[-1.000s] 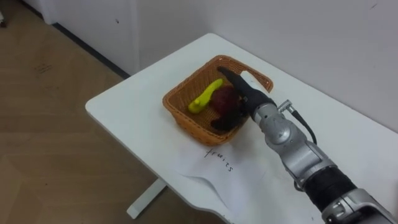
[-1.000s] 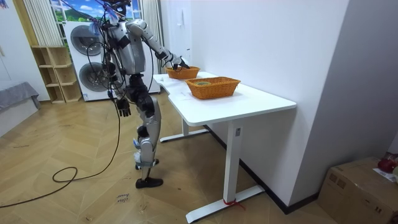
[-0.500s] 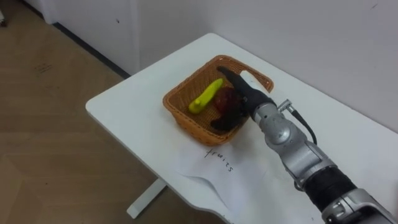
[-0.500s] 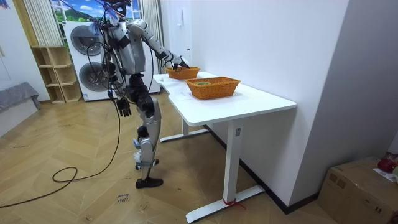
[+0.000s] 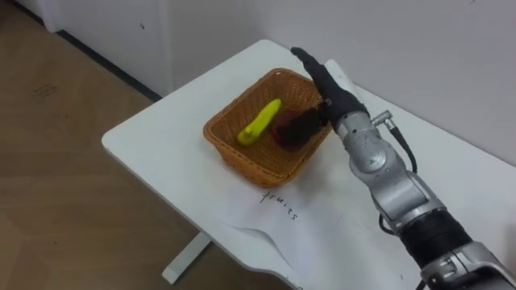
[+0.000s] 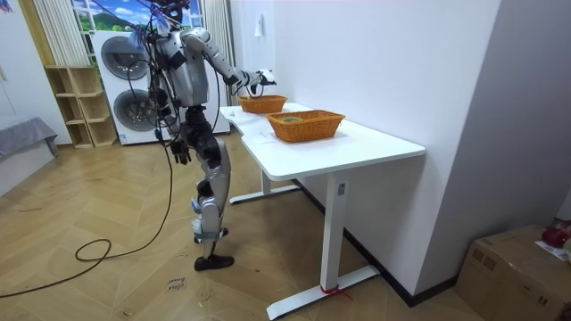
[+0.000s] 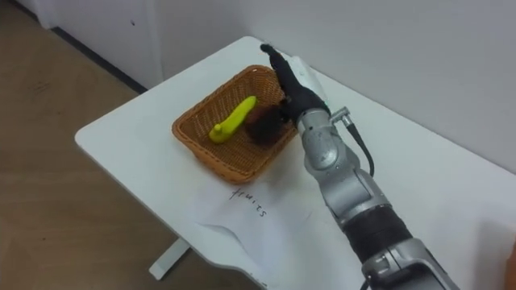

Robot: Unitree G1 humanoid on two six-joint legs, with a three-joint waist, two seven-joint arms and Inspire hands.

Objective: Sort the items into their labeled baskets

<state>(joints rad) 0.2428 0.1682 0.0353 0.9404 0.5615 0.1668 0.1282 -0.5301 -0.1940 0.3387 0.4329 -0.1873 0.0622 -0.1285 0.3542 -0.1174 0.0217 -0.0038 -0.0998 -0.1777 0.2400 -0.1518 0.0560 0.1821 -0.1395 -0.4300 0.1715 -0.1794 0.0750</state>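
Observation:
A woven fruit basket [image 5: 234,153] stands near the table's left end, also seen in the room view [image 6: 262,103]. Inside it lie a yellow banana [image 5: 260,122] and a dark red fruit [image 5: 287,130]. My right hand [image 5: 337,98] hovers over the basket's far right rim, open, with straight fingers pointing away and the thumb hanging down close to the red fruit. It holds nothing. In the right eye view the same hand [image 7: 295,87] sits to the right of the banana, above the basket's right side. My left hand [image 6: 181,150] hangs by my hip.
A white sheet with handwriting [image 5: 278,211] lies in front of the basket on the white table [image 5: 157,141]. A second woven basket [image 6: 306,124] stands further along the table. I stand at the table's end, with washing machines [image 6: 125,94] behind me.
My right hand has lifted out of the basket and moved toward its far rim, leaving the red fruit lying beside the banana. The eye view has shifted a little.

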